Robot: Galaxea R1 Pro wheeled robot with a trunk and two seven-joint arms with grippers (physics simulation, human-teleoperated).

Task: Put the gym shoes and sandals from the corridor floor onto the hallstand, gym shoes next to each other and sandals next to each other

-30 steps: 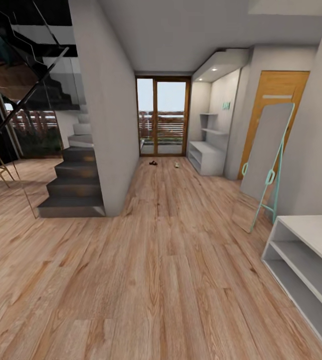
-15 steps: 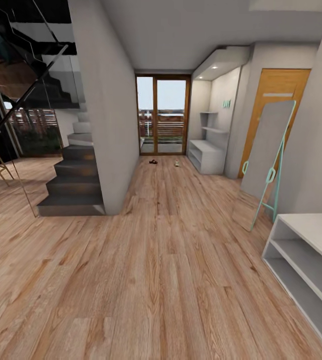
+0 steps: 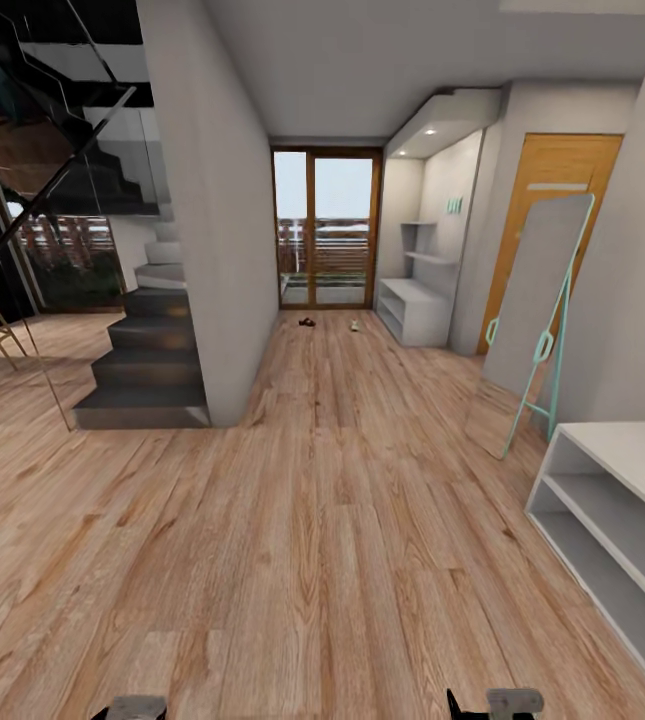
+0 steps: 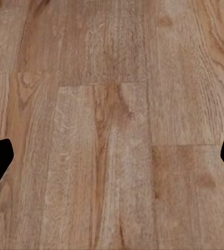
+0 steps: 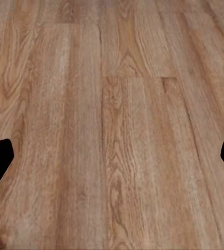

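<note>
home corridor, staircase (image 3: 152, 350), balcony door (image 3: 326, 228), mirror (image 3: 534, 300)

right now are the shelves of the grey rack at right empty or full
Empty: both open tiers and the top of the hallstand show bare grey surfaces as far as visible; its far end runs out of frame.

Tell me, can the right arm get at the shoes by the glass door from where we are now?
Probably not. The shoes lie far down the corridor floor near the glass door, while the right gripper hangs open over bare planks close to the robot. Nothing blocks the path; the base likely must drive closer first.
</note>
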